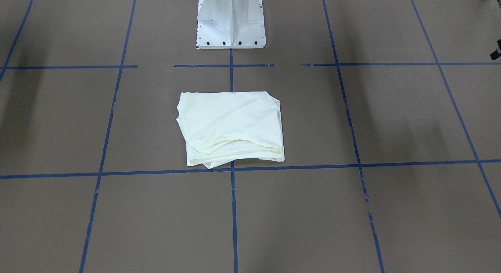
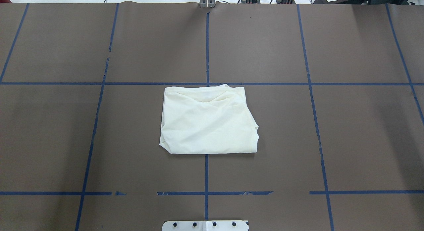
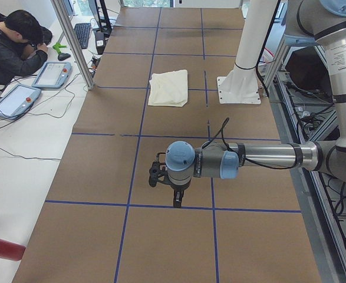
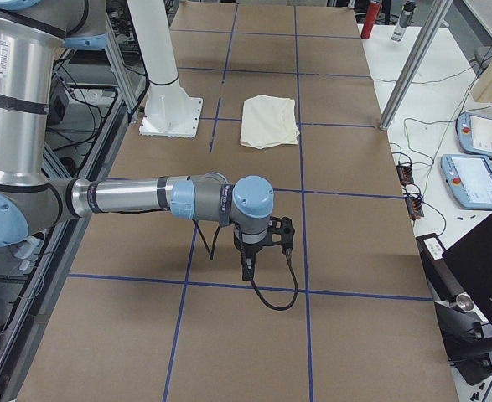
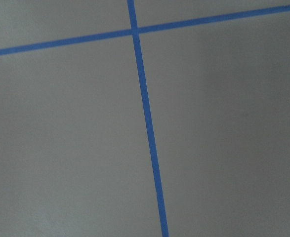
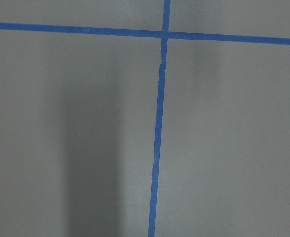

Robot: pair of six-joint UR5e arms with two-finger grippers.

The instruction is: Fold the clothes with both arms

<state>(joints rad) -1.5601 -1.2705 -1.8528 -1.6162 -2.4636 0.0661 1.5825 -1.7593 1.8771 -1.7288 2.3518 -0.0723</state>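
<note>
Lying folded, T-shirt (image 2: 208, 121) far from jaws

One table (image 2: 66, 141) carries one folded cream shirt (image 2: 208, 120), lying just in front of the one white pedestal (image 1: 231, 22). Two arms show, the left arm (image 3: 261, 156) and the right arm (image 4: 137, 197), one out to either side of the pedestal. Each ends in one black claw, the left claw (image 3: 176, 200) and the right claw (image 4: 246, 272), two in all. Across the table from the pedestal sit one person (image 3: 13, 44) and two teach pendants (image 3: 52, 75)
</note>
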